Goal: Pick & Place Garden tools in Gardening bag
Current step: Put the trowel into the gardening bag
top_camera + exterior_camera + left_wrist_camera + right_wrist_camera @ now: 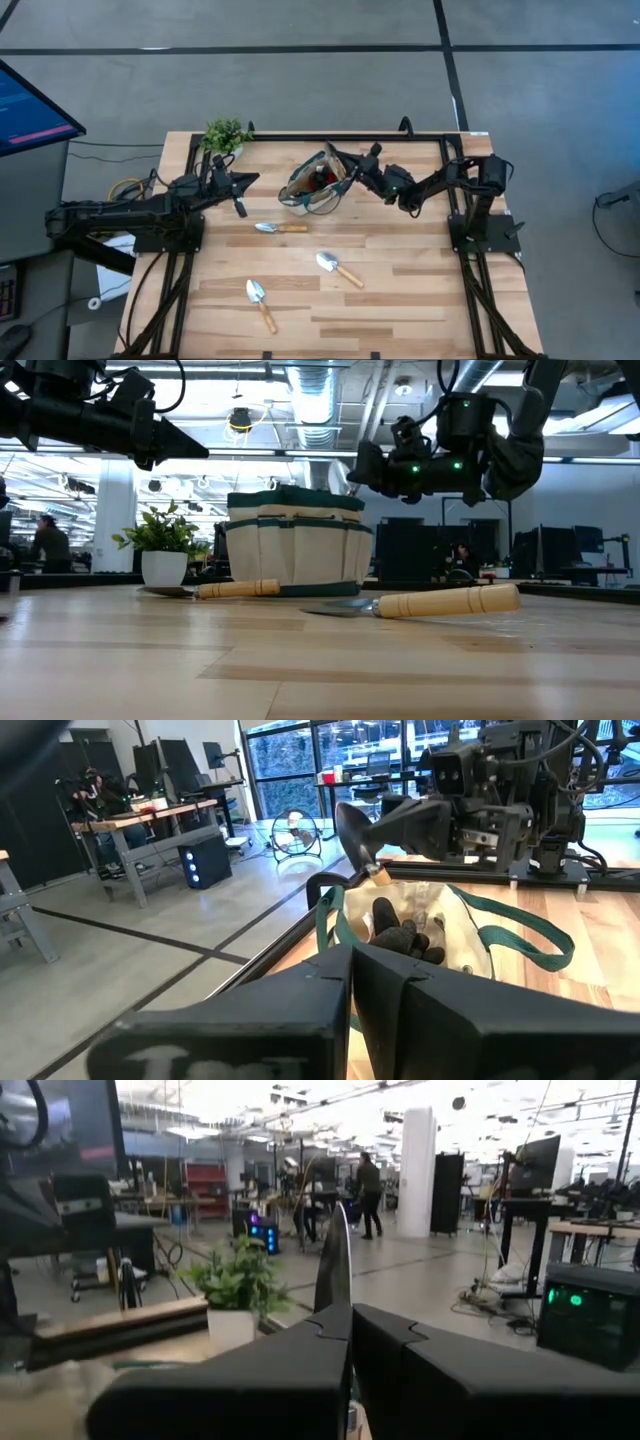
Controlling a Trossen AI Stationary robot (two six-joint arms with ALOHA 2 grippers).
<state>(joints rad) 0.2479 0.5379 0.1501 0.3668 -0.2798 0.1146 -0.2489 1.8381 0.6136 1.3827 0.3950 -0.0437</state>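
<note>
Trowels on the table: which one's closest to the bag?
The trowel lying just in front of the bag, blade pointing toward the left arm's side. The other two trowels lie farther out.

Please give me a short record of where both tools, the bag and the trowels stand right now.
left tool: shut, empty, in the air beside the bag
right tool: shut on a trowel, above the bag's rim
loose trowels: three flat on the table, at
bag contents: dark items show inside
plant: at the table's edge, near the left arm
</note>
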